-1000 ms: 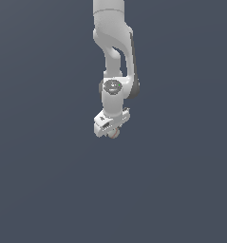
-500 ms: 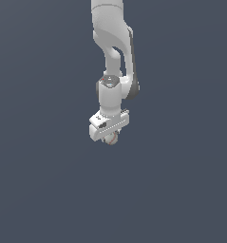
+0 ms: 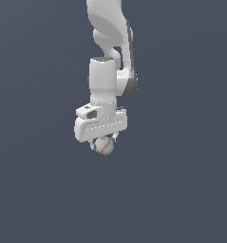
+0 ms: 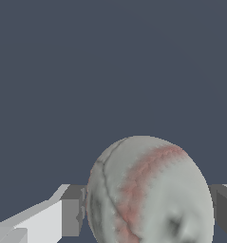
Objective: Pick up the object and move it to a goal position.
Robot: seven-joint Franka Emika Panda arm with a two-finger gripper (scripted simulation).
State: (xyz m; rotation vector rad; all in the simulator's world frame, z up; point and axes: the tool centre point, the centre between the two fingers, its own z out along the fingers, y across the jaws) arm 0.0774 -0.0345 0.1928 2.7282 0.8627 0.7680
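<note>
Plain dark grey-blue surface point(image 3: 181, 190)

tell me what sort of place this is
Likely a bare simulated test scene, not a real room: a flat featureless grey-blue backdrop, a smooth white arm, and a baseball between the tool fingers.

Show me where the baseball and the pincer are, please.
baseball point(image 4: 150, 192): wrist view, on its red seam.
pincer point(image 3: 103, 142): exterior view, midway between its fingertips, just above the ball.
</note>
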